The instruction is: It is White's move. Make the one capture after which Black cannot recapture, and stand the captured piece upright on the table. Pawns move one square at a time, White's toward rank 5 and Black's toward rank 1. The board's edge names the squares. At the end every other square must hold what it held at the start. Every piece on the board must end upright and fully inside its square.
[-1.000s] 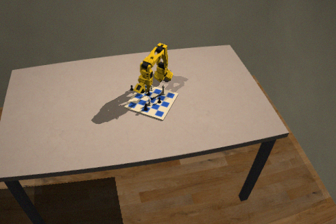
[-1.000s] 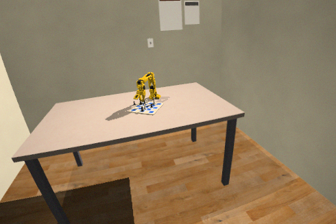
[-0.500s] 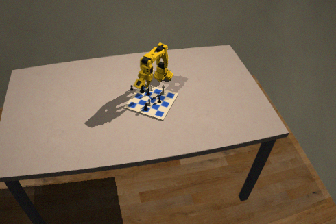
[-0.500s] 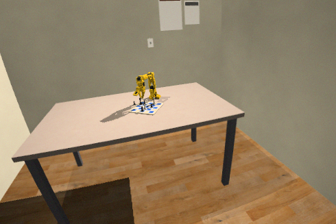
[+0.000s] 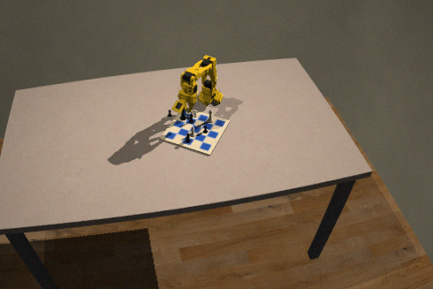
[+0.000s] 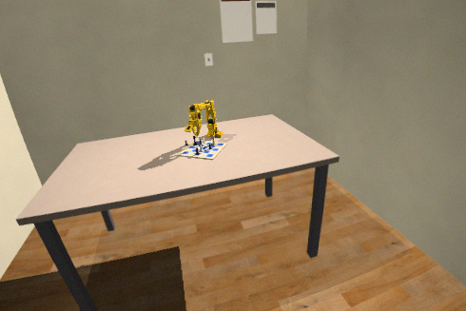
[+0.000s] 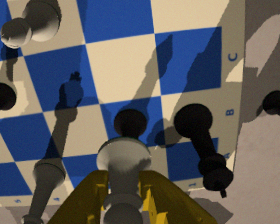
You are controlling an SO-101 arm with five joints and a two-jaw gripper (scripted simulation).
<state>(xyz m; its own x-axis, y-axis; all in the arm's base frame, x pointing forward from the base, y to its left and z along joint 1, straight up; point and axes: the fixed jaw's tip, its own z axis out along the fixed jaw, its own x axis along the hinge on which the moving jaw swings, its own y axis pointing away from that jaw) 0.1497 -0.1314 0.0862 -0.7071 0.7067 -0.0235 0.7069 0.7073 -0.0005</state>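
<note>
From overhead, with twelve at the top and the board's middle as your clock centre, you have a small black piece upright on the surface at ten o'clock, off the board. Next, at eleven, a tall black piece with a pointed top stands on b1. At eight, you see another black piece upright on the board. Your tool is between eleven and twelve, clenched on a white piece, whose wide base faces away from the wrist camera. Beyond that base, partly hidden from you, a black piece appears to be on b2. Near your clock centre stands a white piece with a rounded head. To its right, between two and three, you find a black piece near it. At one o'clock, a tall white piece stands upright. The yellow arm rises from the surface past twelve. You can't tell which black piece is the capture's target.
</note>
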